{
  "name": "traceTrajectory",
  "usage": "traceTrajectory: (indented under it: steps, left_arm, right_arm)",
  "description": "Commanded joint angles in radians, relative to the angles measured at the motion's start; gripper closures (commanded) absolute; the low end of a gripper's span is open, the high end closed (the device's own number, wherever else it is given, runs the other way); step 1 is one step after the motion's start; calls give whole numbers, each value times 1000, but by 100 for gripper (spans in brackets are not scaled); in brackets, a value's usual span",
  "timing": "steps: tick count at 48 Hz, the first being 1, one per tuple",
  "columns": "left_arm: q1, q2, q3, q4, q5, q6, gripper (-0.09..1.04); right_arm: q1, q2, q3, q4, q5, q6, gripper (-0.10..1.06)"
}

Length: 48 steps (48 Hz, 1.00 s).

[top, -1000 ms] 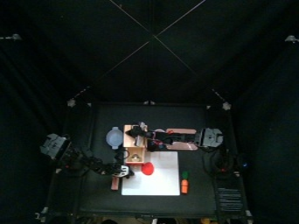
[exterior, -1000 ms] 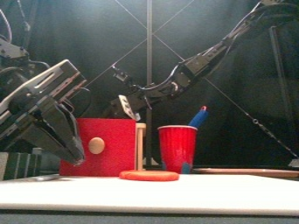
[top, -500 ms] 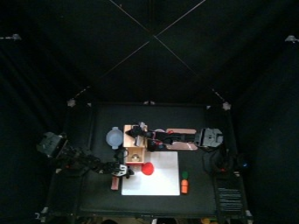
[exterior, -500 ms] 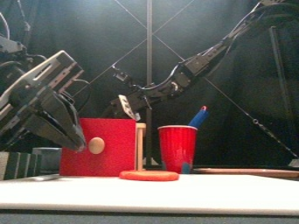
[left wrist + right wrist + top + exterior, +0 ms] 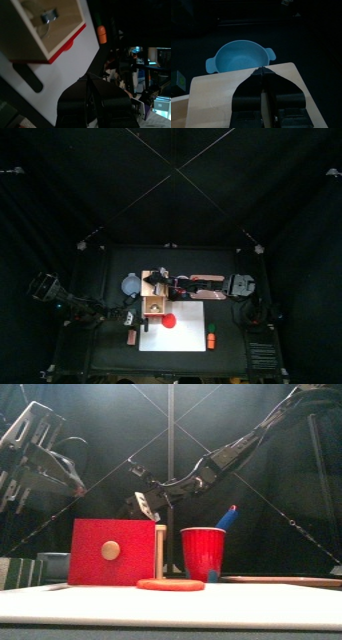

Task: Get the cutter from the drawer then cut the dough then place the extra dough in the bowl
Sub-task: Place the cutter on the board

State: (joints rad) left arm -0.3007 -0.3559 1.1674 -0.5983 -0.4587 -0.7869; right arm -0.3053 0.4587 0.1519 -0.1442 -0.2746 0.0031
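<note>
Nearest the bench's front edge lies the white cutting board point(image 5: 174, 609). On it, close to the middle, sits a flat red dough point(image 5: 171, 584) disc, not cut yet. Just behind it, a bit to the left, stands the red drawer front point(image 5: 111, 552) with its round knob. The drawer is pulled out of the wooden box point(image 5: 224, 95), and the cutter point(image 5: 47, 17) lies inside on the wooden floor. It is small and shiny, with a broad metal strap bent over it.

So the job is at its first step: getting the cutter out. The left hand point(image 5: 91, 77) hangs high above the front left part of the bench, near the drawer. Its jaws look pressed together with nothing in them. I think it must open up, go down and pinch the wire, which is thin and easy to miss.

The right hand point(image 5: 261, 71) is over the top of the box, squeezed together and empty. I cannot tell if it touches. Beside the box is a red cup point(image 5: 203, 552) with a blue knife point(image 5: 227, 516). Just left of the box, level with it, waits the blue-grey bowl point(image 5: 240, 56), with nothing in it.
</note>
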Motion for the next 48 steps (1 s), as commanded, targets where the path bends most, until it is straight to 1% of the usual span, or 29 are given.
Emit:
traceTrajectory:
  steps: [1,10,20,29,35,38,41,42,44,45,48]
  left_arm:
    - [75,-69,29,89,-74,61,48]
    - [167,-147,81,245,-150,236,48]
    - [224,-242,86,400,-170,465,48]
    - [245,-318,97,433,-172,606,48]
    - [249,-341,107,436,-172,672,48]
    - [249,-347,114,439,-172,703,48]
    - [249,-345,115,440,-172,724,48]
    - [249,-345,115,440,-172,729,48]
    - [249,-347,115,440,-172,739,48]
    - [250,-345,115,440,-172,742,48]
    - [250,-345,115,440,-172,752,48]
  right_arm:
    - [3,-43,-3,5,15,5,93]
    - [20,-81,3,5,15,5,93]
    - [29,-106,-2,3,15,5,93]
    - [52,-161,-3,6,34,8,93]
    - [92,-219,5,15,135,8,91]
    - [117,-244,6,17,201,6,88]
    - [143,-265,6,17,276,8,82]
    - [156,-273,6,20,313,9,77]
    - [169,-281,6,25,350,9,73]
    - [183,-288,6,35,387,9,68]
    - [206,-295,3,66,445,9,57]
